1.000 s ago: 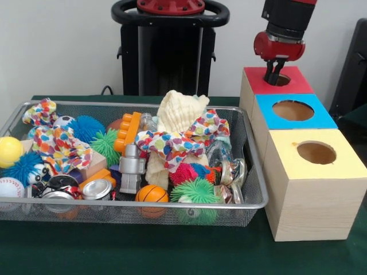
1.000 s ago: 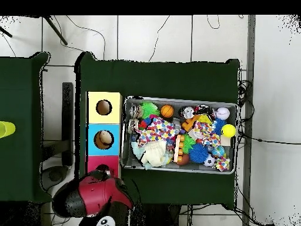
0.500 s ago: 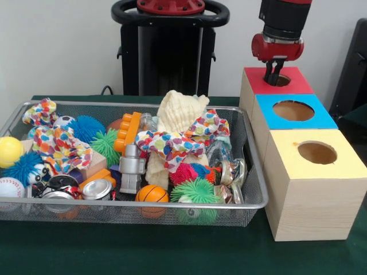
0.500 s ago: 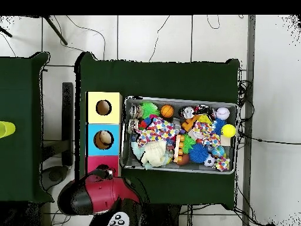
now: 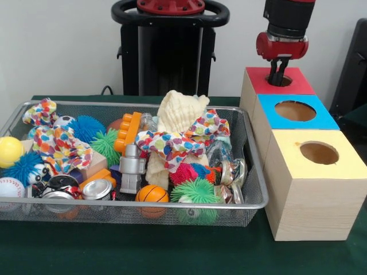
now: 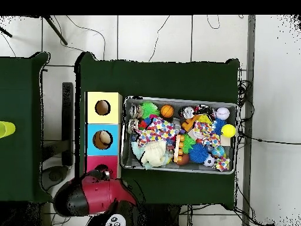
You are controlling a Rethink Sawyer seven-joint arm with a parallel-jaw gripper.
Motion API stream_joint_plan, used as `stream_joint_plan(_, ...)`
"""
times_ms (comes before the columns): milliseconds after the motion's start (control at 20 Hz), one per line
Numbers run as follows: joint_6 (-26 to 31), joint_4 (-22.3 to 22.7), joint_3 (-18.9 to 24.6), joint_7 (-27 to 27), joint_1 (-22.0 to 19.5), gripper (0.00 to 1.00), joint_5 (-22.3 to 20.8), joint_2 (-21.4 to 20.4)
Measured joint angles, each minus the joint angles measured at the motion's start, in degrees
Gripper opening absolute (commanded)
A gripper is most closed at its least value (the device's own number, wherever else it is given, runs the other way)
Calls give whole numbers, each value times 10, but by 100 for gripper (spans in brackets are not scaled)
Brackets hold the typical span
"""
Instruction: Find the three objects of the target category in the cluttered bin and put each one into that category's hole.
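The gripper (image 5: 277, 76) hangs over the red box (image 5: 277, 85), its dark fingertips (image 5: 281, 73) close together and dipping into the round hole (image 5: 279, 79) in that box's top; nothing shows between them, and whether they pinch anything I cannot tell. From overhead the red and black arm (image 6: 94, 197) covers most of the red box (image 6: 94, 163), so the hole is mostly hidden there. The three boxes stand in a row touching each other, just beside the bin (image 5: 255, 172): red farthest back, then the blue box (image 5: 292, 112), then the yellow box (image 5: 312, 183) nearest the camera. Each is a pale wooden cube with visible grain on its sides, a flat coloured top and one round hole cut in it. Overhead, something pale and roundish sits inside the blue box's hole. The bin is a shallow silver wire-mesh tray, heaped full. In it lie spiky rubber balls in green (image 5: 196, 191), blue (image 5: 87, 127) and pink (image 5: 183, 172), a small orange basketball (image 5: 151, 193), a smooth yellow ball (image 5: 8, 150), a baseball (image 5: 10, 187), shiny metal tins (image 5: 96, 189), an orange plastic brick (image 5: 127, 132), a grey plastic robot figure (image 5: 132, 167), a cream knitted cloth (image 5: 180, 112) standing up in the middle, and soft fabric ties (image 5: 183, 140) printed with coloured hearts. All this rests well apart from the fingertips, on a dark green tablecloth (image 5: 172, 252).
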Motion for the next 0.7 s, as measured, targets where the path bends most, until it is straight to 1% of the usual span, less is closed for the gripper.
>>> stream_joint_plan(150, 0, 0, -4, 0, 18, 0, 14, 0)
stream_joint_plan(450, 0, -1, -16, 0, 41, 0, 35, -1)
stream_joint_plan(700, 6, -1, -24, 0, 41, 0, 36, -13)
